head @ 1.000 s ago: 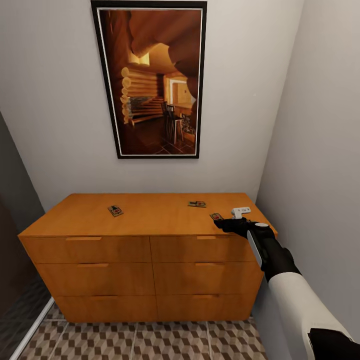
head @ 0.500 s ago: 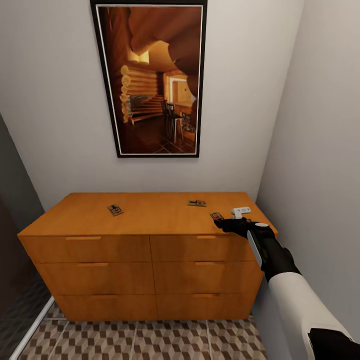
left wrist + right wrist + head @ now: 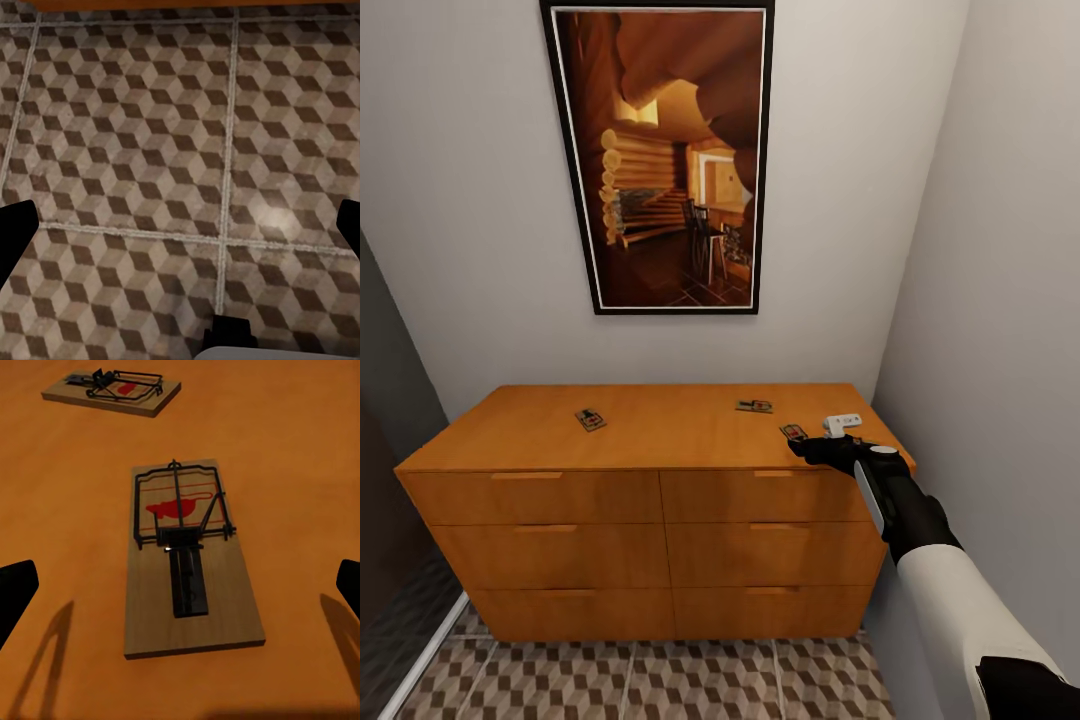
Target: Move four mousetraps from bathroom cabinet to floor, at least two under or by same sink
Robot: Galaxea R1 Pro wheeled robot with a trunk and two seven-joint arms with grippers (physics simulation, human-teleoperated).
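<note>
fingers of my right gripper [image 3: 180, 660] are spread wide, grasping nothing, low over the cabinet [image 3: 650, 440] top. nearest mousetrap [image 3: 189, 556] lies flat just ahead between them; i should advance squarely, centre it, then close on its long wooden edges, clear of the wire. farther on lies a second mousetrap [image 3: 112, 390].

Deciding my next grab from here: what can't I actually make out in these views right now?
- Fourth mousetrap: three lie on the cabinet top, at and; I cannot place another.
- Nearest mousetrap: head view, partly behind the right claw.
- Claw tips: wrist views' edges cut them off.
- Bathroom sink: outside every frame.
</note>
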